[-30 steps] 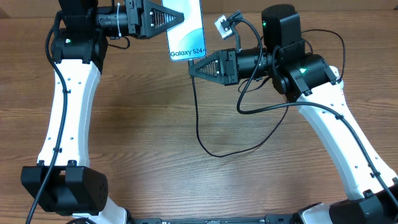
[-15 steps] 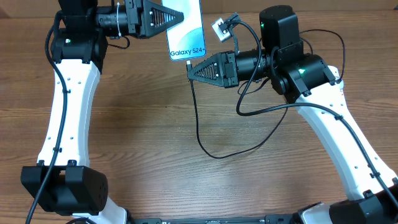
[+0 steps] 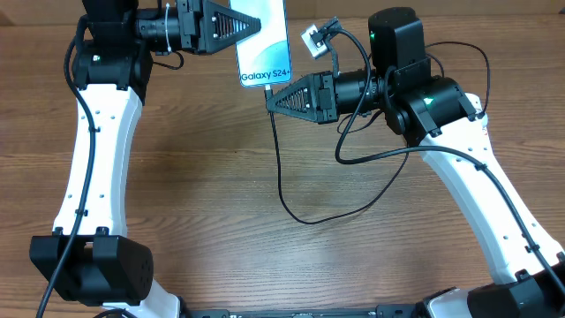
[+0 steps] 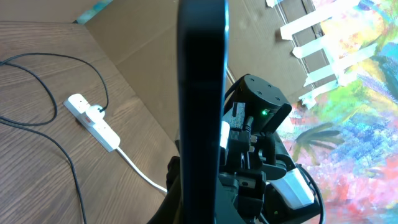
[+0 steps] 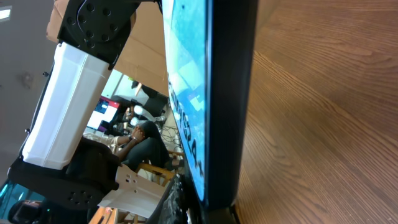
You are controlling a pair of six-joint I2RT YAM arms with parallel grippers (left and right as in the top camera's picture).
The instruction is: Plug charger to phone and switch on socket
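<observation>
Left end effector (image 3: 258,24) is clamped on the Galaxy S24+ phone (image 3: 267,49), raised above the table (image 3: 194,177). Right end effector (image 3: 271,99) is clamped on the charger (image 3: 281,177) connector, just beneath the phone's lower edge. The socket (image 4: 93,121) lies well apart.

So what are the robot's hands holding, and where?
Left gripper clamps the flat blue-screened phone by one long edge. Right gripper pinches the thin black charger cable near its connector end, under the phone.
</observation>
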